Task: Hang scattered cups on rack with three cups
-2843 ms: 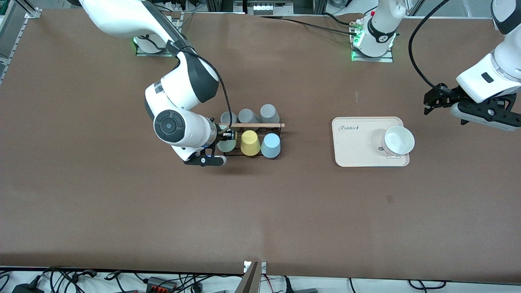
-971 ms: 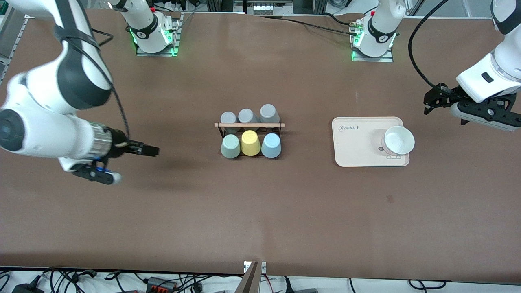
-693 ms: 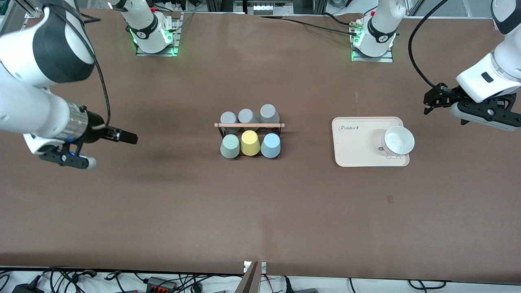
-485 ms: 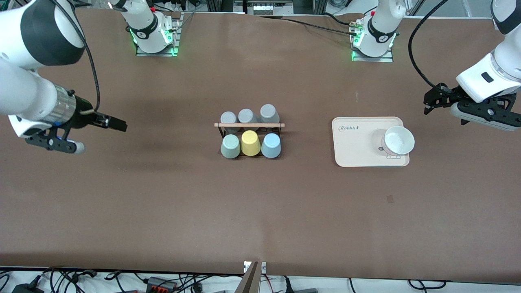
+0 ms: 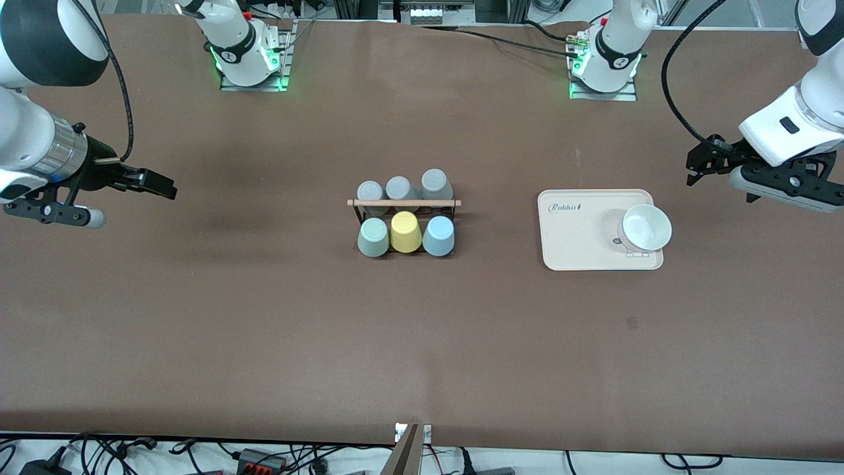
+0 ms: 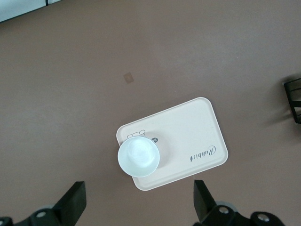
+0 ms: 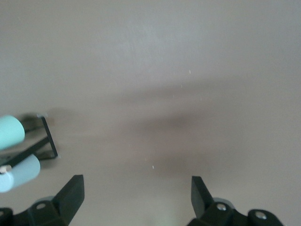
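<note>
The black wire rack [image 5: 451,212] with its wooden dowel [image 5: 403,202] stands mid-table. Three grey cups [image 5: 399,188] sit upside down on its row farther from the front camera. On the nearer row sit the mint green cup [image 5: 373,237], a yellow cup [image 5: 405,232] and the light blue cup [image 5: 438,235]. My right gripper [image 5: 168,188] is open and empty, up in the air toward the right arm's end, well apart from the rack. Its wrist view shows its fingers [image 7: 70,193] spread, a rack corner [image 7: 48,141] and two pale cups. My left gripper [image 5: 693,168] is open and empty and waits beside the tray.
A beige tray [image 5: 573,231] with a white bowl [image 5: 645,228] lies toward the left arm's end; both show in the left wrist view, tray [image 6: 188,136] and bowl [image 6: 138,155]. A black rack corner [image 6: 294,99] shows at that view's edge.
My right gripper has left the mint green cup on the rack and drawn back, open, toward the right arm's end of the table. The left arm has not moved.
</note>
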Tool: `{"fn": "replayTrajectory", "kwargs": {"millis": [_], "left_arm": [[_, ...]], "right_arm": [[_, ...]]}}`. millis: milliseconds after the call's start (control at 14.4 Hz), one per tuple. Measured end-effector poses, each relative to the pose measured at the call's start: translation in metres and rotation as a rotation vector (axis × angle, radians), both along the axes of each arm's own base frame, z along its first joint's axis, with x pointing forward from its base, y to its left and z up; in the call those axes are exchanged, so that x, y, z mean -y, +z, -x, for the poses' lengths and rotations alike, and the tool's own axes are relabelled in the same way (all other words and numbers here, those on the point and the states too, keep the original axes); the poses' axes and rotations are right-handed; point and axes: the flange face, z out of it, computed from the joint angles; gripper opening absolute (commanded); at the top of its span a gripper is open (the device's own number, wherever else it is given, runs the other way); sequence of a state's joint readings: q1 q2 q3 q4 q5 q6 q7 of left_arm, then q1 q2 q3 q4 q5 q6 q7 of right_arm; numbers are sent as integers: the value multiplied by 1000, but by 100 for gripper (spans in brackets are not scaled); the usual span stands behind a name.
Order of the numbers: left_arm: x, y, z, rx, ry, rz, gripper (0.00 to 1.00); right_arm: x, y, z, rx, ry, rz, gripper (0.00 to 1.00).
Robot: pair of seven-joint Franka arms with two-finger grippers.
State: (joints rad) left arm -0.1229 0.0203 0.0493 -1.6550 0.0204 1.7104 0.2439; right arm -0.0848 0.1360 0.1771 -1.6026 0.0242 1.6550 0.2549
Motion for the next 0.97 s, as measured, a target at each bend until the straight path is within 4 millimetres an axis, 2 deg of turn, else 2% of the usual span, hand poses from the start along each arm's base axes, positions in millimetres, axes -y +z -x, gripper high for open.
{"fn": "replayTrajectory", "kwargs": {"millis": [347,624,971], "left_arm": [[0,0,0,0,0,0,100],[0,0,0,0,0,0,100],[0,0,0,0,0,0,100]], "right_arm": [[-5,28,2,7,13,-2,100],[3,26,0,4,25,-3,100],[4,26,0,6,27,1,100]]}}
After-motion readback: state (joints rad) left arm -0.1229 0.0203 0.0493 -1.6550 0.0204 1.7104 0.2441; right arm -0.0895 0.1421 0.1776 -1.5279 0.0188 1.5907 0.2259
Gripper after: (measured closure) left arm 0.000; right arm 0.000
